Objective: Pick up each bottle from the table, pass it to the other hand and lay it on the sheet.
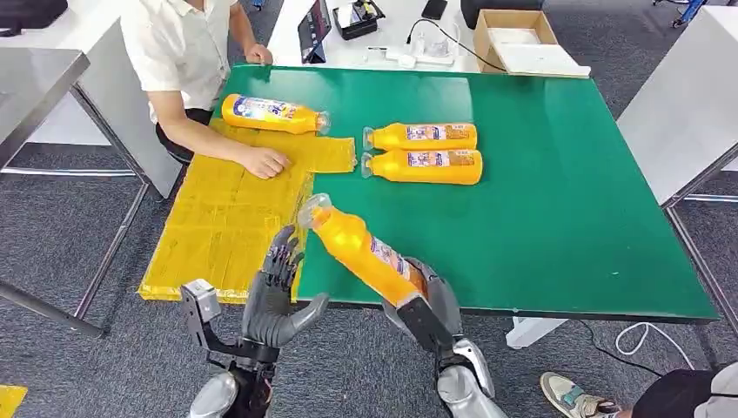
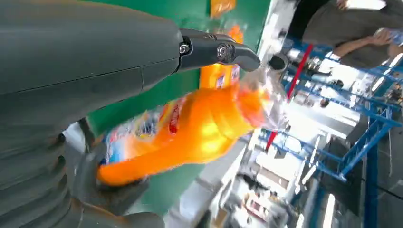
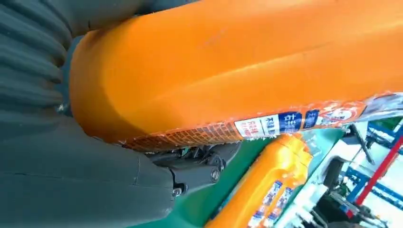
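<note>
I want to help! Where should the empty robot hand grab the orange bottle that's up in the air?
Probably the neck end of the held bottle, reached from the sheet side. The right robot hand already wraps the base, and the cap end tilts toward the open left robot hand.

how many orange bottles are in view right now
4: one bottle held in the right hand near the table's front edge, one lying on the yellow sheet, and two side by side on the green table.

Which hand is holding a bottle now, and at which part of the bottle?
The right hand grips the orange bottle at its base end; the left hand is open beside its neck.
</note>
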You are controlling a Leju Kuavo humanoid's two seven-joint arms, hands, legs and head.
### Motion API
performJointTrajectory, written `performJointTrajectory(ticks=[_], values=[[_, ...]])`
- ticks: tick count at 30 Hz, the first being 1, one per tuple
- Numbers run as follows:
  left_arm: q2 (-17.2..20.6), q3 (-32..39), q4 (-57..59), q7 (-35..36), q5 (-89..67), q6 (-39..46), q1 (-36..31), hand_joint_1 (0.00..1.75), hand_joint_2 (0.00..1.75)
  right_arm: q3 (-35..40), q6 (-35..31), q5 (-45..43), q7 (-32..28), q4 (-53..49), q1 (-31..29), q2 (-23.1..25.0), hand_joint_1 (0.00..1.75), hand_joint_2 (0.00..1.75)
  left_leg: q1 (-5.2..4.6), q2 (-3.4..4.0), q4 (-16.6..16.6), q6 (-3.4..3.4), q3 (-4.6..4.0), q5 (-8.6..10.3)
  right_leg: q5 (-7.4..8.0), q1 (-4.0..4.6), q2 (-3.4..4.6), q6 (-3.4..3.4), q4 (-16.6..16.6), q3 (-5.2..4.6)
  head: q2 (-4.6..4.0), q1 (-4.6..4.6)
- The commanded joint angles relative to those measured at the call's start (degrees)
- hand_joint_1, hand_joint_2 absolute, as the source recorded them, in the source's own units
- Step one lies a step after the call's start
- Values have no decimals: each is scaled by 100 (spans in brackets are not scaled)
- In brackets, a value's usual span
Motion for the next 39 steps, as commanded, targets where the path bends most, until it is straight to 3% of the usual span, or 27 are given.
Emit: performJointTrajectory(ticks=[1, 2, 3, 7, 9, 10, 12, 15, 29, 33, 39], values=[[-35, -374, 908, 258, 663, -84, -770, 0, 175, 664, 131, -178, -342, 572, -565, -66, 175, 175, 3, 1, -2, -11, 31, -8, -10, 5, -2, -17, 1, 30, 0, -2], [-34, -383, 914, 266, 709, -64, -772, 0, 175, 694, 121, -185, -366, 567, -564, -56, 168, 175, 5, -1, -4, -12, 36, -9, -12, 6, -4, -19, 1, 35, 0, 0], [-16, -393, 905, 246, 748, -22, -766, 0, 175, 757, 60, -169, -410, 561, -563, -32, 168, 175, 4, -1, -4, -5, 8, 2, 2, 5, -2, -8, -5, 10, 0, 2], [-11, -304, 805, 201, 914, 188, -659, 0, 175, 756, -307, -346, -597, 432, -470, 118, 173, 175, 4, 7, -7, -7, 26, -6, -5, 5, 4, -13, -5, 24, 0, 0], [-35, -240, 666, 127, 943, 424, -567, 0, 175, 733, -471, -455, -628, 333, -386, 176, 155, 175, 4, 7, -6, -9, 31, -10, -11, 5, 4, -15, -1, 28, 0, 2], [10, -288, 575, 179, 1037, 389, -536, 0, 175, 816, -421, -470, -592, 343, -393, 151, 159, 175, 2, 8, -4, -7, 23, -8, -9, 3, 5, -13, 1, 19, 0, 0], [63, -374, 469, 149, 1101, 299, -518, 0, 175, 928, -430, -413, -572, 434, -452, 118, 148, 175, 4, 8, -3, -8, 26, -10, -10, 6, 5, -15, 1, 22, 0, 0], [75, -456, 329, 108, 1224, 168, -506, 0, 175, 1068, -312, -425, -563, 648, -570, 149, 155, 175, 5, 10, -1, -8, 17, -9, -7, 6, 8, -15, -1, 15, 0, 0], [82, -475, 299, 100, 1234, 150, -509, 0, 175, 1104, -253, -421, -522, 720, -607, 153, 155, 175, 3, 5, -4, -8, 10, -6, -7, 4, 3, -14, 0, 8, 0, 0], [121, -564, 279, -51, 1287, -171, -572, 0, 175, 1358, 91, -437, -510, 1071, -804, 162, 175, 175, 1, 6, -4, -6, 1, -2, -1, 2, 4, -11, -1, -1, 0, 2], [147, -680, 580, 15, 1539, -884, -749, 0, 175, 1824, 606, -315, -632, 1286, -997, 114, 175, 175, 4, 0, -6, -7, 1, 0, -1, 5, -2, -12, -4, 1, 0, 0]])
